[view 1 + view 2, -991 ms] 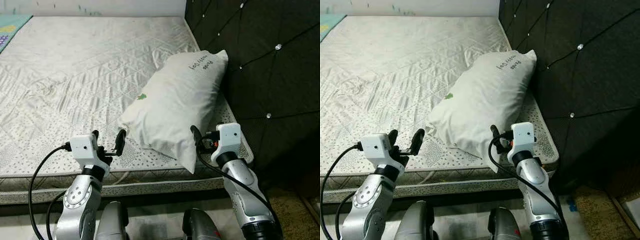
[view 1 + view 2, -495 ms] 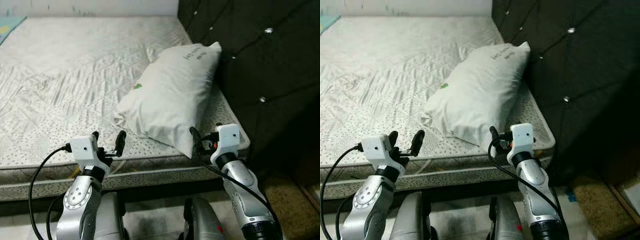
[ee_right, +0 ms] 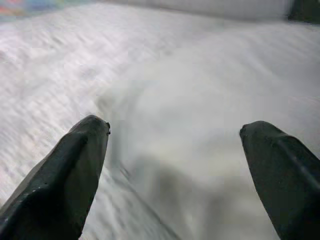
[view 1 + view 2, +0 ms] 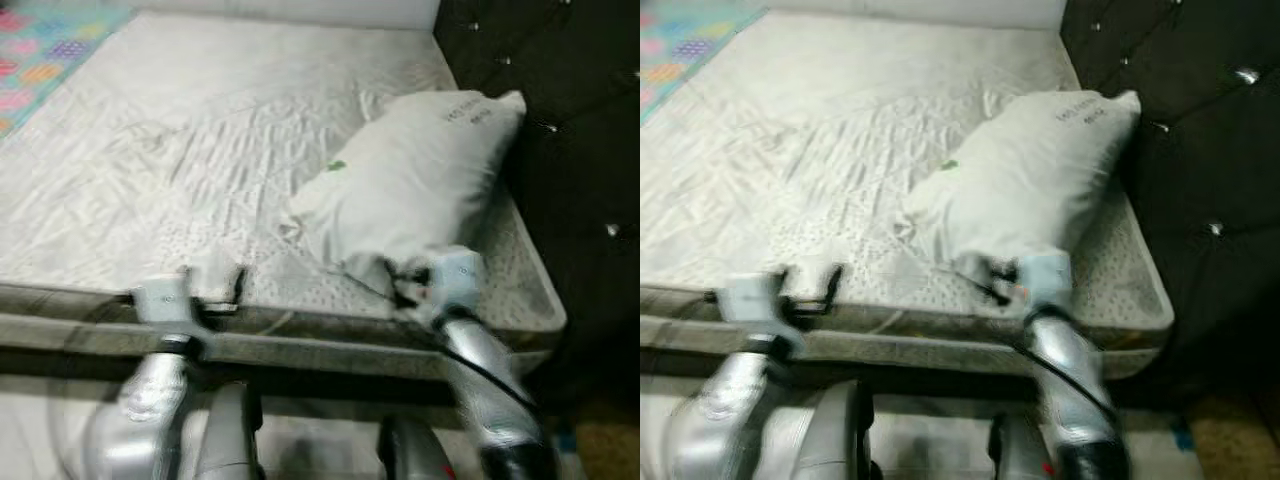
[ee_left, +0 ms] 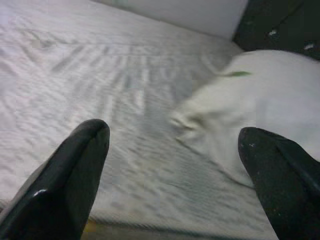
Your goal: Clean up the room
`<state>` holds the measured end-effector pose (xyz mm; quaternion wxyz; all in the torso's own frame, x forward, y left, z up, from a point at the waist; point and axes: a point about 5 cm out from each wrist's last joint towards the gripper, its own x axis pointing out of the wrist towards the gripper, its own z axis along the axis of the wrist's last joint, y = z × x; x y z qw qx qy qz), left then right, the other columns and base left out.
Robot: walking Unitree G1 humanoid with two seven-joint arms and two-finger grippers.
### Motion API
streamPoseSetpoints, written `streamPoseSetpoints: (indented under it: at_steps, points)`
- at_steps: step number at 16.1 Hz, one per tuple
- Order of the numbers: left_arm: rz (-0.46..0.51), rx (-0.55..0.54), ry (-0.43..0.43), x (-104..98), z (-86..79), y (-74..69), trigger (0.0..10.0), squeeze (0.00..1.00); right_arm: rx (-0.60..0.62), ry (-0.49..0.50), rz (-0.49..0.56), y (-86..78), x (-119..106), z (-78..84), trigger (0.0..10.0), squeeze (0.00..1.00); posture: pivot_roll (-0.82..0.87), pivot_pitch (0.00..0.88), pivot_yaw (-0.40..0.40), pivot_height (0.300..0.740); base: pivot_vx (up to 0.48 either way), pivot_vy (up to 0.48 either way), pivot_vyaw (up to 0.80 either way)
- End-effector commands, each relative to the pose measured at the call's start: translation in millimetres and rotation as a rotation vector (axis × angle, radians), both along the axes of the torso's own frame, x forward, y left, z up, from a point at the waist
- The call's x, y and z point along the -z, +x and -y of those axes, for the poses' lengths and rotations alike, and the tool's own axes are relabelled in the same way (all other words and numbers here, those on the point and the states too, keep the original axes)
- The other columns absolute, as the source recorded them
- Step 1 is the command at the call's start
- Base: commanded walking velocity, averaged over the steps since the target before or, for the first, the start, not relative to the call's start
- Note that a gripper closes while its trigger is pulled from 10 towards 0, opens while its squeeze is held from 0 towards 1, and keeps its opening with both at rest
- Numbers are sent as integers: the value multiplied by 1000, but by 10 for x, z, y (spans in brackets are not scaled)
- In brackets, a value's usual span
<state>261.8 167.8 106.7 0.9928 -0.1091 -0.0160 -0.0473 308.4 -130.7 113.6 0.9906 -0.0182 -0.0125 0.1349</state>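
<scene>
- Pillow point(image 4: 412, 195): white, lying at an angle on the mattress point(image 4: 180, 170), its upper end leaning on the dark tufted headboard point(image 4: 560, 110). A small green mark and some dark print show on its cover.
- Left gripper point(image 4: 213, 290): held over the near edge of the mattress, well to the left of the pillow's lower corner. In the left wrist view its fingers point(image 5: 75, 175) stand wide apart with nothing between them; the pillow lies ahead of the gripper, toward its right finger, not touching it.
- Right gripper point(image 4: 400, 285): held at the pillow's near lower end, just beside or touching it; the blur in the head views prevents a firm reading of contact. In the right wrist view its fingers point(image 3: 70, 175) are spread wide and hold nothing; the pillow's white cover lies directly ahead between them.
- Mattress: bare, quilted, pale grey-white, wrinkled across the middle. Its near edge runs below both grippers.
- Patterned cloth point(image 4: 40, 60): coloured, lying at the far left corner of the bed, well apart from both grippers.
- Head views are motion-blurred, the arms most of all.
</scene>
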Motion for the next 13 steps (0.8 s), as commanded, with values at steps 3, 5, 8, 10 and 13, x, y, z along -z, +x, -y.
streamPoseSetpoints:
  at_steps: [3,5,8,10,13]
  points:
    - [0,31,-19,-2,107,18,10000,0,43,-14,-29,-37,75,162,10000,0,-26,120,-30,566,0,0,0]
    - [1,30,-14,-4,107,17,10000,0,44,-13,-30,-36,77,164,10000,0,-26,120,-30,566,321,0,0]
    - [-8,29,-15,6,107,21,10000,0,47,-14,-31,-33,79,166,10000,0,-26,120,-30,566,299,0,0]
    - [-12,28,-16,8,110,25,10000,0,61,-28,-36,-28,83,183,10000,0,-28,126,-29,566,0,0,0]
    - [-19,21,-16,14,112,23,10000,0,126,-54,-102,24,131,260,10000,0,-22,130,-32,566,0,0,0]
